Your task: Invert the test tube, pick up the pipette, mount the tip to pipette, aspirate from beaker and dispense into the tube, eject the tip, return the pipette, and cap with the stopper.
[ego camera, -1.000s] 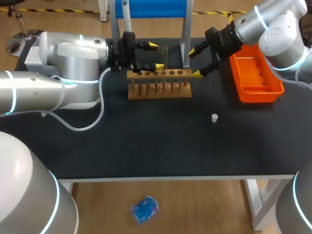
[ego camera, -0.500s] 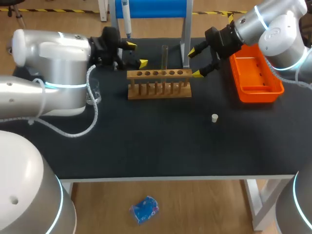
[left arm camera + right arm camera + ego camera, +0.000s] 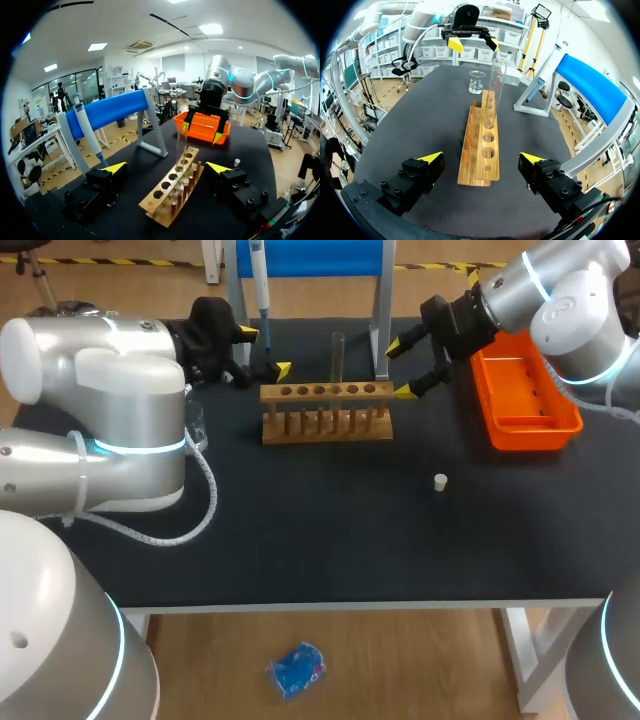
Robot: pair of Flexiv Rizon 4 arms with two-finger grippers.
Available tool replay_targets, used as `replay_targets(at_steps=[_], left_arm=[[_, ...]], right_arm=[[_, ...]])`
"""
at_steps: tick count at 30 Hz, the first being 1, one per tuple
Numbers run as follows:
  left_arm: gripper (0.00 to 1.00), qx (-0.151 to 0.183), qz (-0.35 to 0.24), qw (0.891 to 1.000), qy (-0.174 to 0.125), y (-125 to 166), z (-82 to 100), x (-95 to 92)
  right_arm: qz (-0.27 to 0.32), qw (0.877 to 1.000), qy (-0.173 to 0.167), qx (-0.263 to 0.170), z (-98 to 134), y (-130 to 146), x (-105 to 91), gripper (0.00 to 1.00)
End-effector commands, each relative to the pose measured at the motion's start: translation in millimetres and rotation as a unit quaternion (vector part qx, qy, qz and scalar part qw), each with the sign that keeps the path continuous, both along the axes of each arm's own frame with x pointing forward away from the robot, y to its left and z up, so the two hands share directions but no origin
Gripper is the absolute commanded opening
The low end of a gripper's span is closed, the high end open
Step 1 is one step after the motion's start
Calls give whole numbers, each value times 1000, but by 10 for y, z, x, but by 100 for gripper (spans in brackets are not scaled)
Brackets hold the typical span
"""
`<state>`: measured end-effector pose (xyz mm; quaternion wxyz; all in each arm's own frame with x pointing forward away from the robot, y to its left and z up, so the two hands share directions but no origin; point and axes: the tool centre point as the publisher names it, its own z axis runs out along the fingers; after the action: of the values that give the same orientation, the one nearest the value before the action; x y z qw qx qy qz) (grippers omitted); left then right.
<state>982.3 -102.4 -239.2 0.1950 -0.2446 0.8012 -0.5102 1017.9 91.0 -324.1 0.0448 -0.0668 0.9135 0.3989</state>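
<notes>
Head view: left end effector (image 3: 266,351) splayed

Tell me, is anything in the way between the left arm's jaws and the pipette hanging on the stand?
No, nothing visible is. The pipette hangs from the blue stand just ahead of the open left jaws, with only bare table between. The wooden rack stands to one side of that path.

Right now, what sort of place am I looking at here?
Probably a lab bench set up for liquid handling: a wooden test tube rack holding an upright clear glass test tube, a blue-and-white pipette hanging on a blue-topped stand, and a small clear glass beaker on the black table.
</notes>
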Motion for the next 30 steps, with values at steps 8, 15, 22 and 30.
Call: replay_targets(at_steps=[8, 15, 22, 30], left_arm=[[100, -6, 54, 999, 3, 21, -17, 66], [100, -31, 99, 994, 21, 130, 2, 225], [100, -32, 105, 994, 17, 199, 25, 264], [100, -1, 132, 991, -10, 225, 24, 256]], right_arm=[[1, 1000, 0, 0, -3, -4, 3, 100], [-15, 998, -8, 54, 333, -13, -114, 100], [-20, 996, -16, 82, 618, -31, -235, 100], [-25, 997, -23, 65, 683, -39, -299, 100]])
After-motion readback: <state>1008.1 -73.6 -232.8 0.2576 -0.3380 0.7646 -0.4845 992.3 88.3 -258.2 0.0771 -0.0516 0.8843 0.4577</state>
